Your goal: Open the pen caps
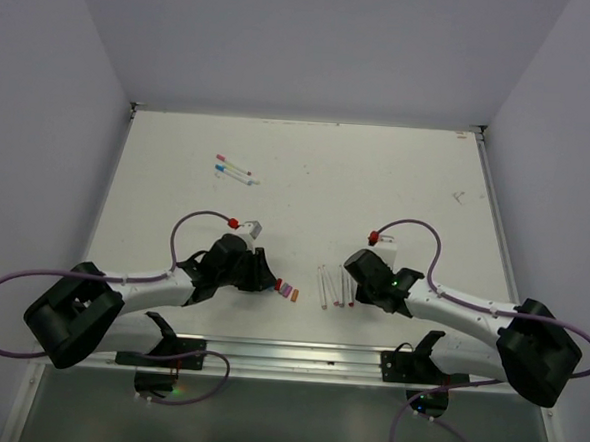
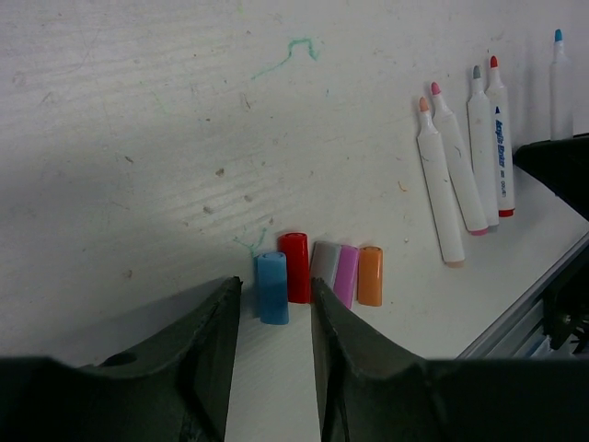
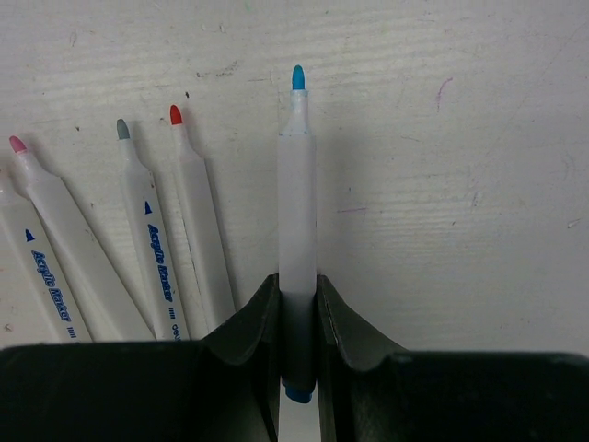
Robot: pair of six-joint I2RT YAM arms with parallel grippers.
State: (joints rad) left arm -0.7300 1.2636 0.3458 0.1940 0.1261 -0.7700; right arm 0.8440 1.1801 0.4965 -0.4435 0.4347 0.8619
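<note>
My left end effector [image 2: 274, 308] stands partly open with nothing clamped in it. The blue cap [image 2: 272, 287] lies on the surface [image 2: 138, 138] right between its fingertips. That cap sits against the red cap [image 2: 295, 267], and the grey cap [image 2: 326, 263], pink cap [image 2: 346, 274] and orange cap [image 2: 370, 275] continue the row. My right end effector [image 3: 297, 281] is closed tight on the blue-tipped pen [image 3: 296, 184], which is uncapped with its tip pointing away. Four more uncapped pens [image 2: 460, 175] lie side by side near the caps.
</note>
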